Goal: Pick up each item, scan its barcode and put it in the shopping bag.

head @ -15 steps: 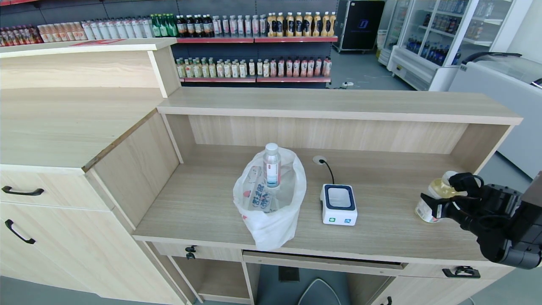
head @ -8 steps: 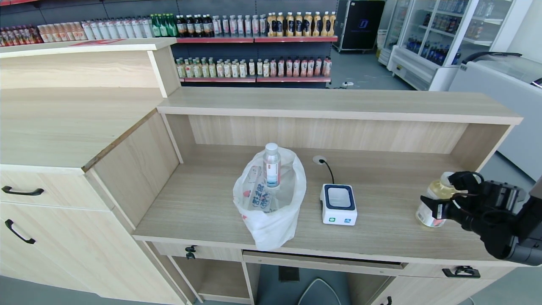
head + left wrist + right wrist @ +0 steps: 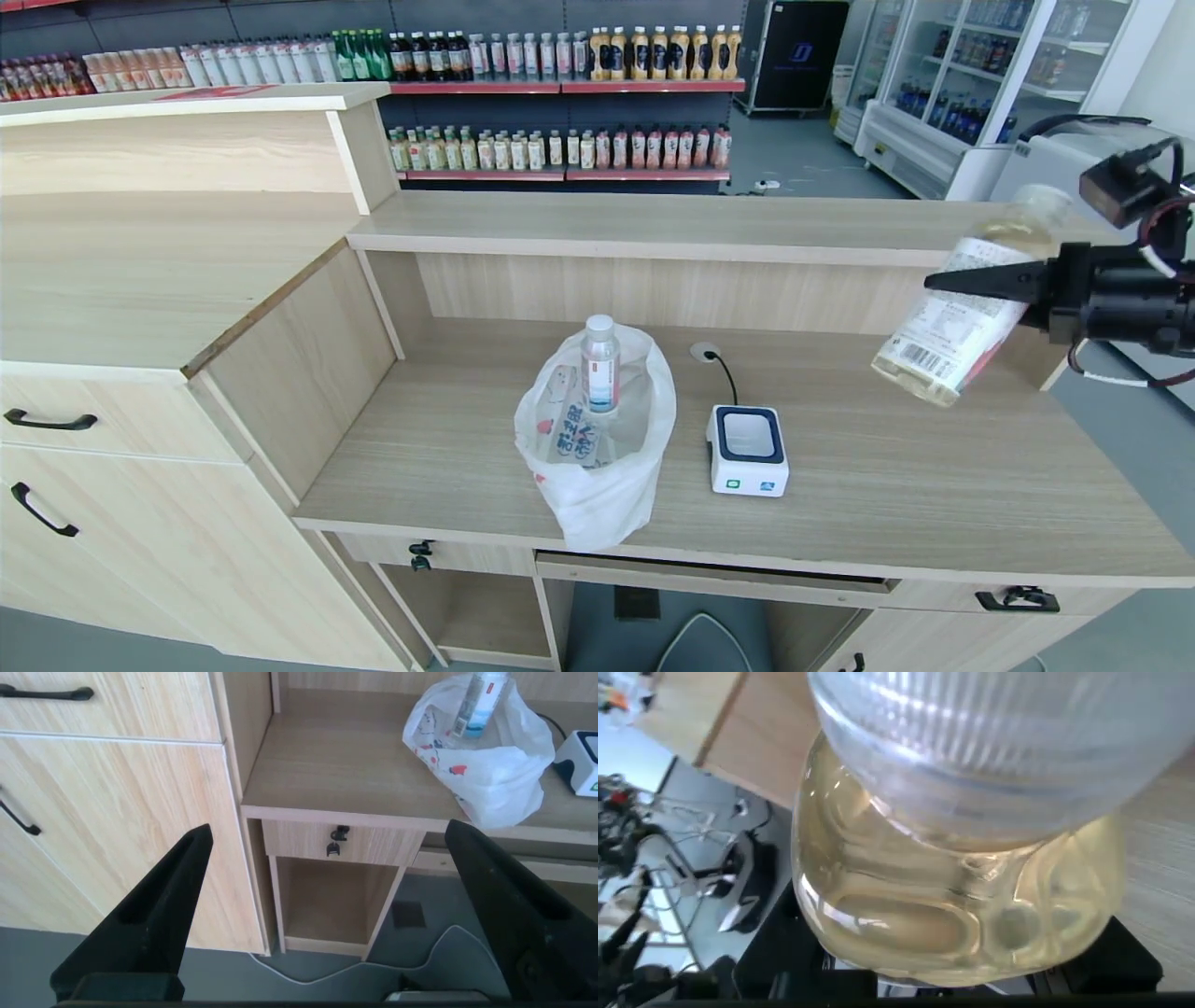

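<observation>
My right gripper (image 3: 1004, 285) is shut on a clear bottle of pale yellow drink (image 3: 962, 308), held tilted in the air above the counter's right end, its barcode facing my head camera. Up close, the same yellow drink bottle (image 3: 971, 859) shows its pale liquid and ribbed cap. The white barcode scanner (image 3: 748, 450) sits on the counter, left of and below the bottle. A white shopping bag (image 3: 597, 448) stands left of the scanner with a water bottle (image 3: 599, 364) upright in it. My left gripper (image 3: 327, 915) is open out in front of the counter, away from the shopping bag (image 3: 481, 747).
The wooden counter (image 3: 887, 485) has a raised back shelf (image 3: 728, 229) and a side wall at the right. The scanner's cable (image 3: 724, 373) runs to a hole at the back. Drawers (image 3: 47, 425) stand at the left. Drink shelves and fridges fill the background.
My right gripper has lifted the yellow drink bottle off the counter's right end, raising it high and tilting it. The bag and scanner have not moved.
</observation>
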Controlling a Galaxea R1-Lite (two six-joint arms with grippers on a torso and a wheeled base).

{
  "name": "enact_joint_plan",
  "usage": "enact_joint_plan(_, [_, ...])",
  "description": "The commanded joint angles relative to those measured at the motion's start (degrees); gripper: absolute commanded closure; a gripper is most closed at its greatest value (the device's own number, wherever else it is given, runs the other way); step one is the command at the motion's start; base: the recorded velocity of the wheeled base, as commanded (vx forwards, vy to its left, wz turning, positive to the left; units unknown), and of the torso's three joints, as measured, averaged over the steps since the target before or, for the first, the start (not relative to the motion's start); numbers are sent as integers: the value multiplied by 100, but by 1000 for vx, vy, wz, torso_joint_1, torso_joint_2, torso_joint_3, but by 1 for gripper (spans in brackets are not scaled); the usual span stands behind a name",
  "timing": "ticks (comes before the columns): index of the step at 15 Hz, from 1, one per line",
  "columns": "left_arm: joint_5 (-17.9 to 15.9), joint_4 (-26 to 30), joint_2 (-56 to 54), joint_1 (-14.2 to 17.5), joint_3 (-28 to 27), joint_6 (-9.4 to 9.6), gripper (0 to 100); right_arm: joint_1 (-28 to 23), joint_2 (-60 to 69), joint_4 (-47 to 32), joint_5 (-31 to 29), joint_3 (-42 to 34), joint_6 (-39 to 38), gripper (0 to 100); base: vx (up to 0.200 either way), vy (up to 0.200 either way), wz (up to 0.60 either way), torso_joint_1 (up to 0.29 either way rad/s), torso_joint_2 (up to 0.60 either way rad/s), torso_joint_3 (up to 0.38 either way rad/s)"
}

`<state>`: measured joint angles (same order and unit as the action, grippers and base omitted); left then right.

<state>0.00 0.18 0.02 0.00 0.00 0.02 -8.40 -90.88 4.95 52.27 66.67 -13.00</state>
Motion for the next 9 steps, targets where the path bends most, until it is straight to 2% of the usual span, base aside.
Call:
enact_joint_plan(1, [0, -1, -2, 0, 0, -2, 0, 488, 1064, -152, 582, 259, -344, 100, 0, 0, 0, 0, 0, 0])
enact_joint_plan(5, [0, -1, -2, 0, 0, 6, 0, 1640, 1442, -170, 617, 101, -353, 100, 0, 0, 0, 0, 0, 0])
enact_joint_plan(9, [0, -1, -2, 0, 0, 6, 0, 2132, 1793, -161, 617, -515, -344, 100, 0, 0, 0, 0, 0, 0])
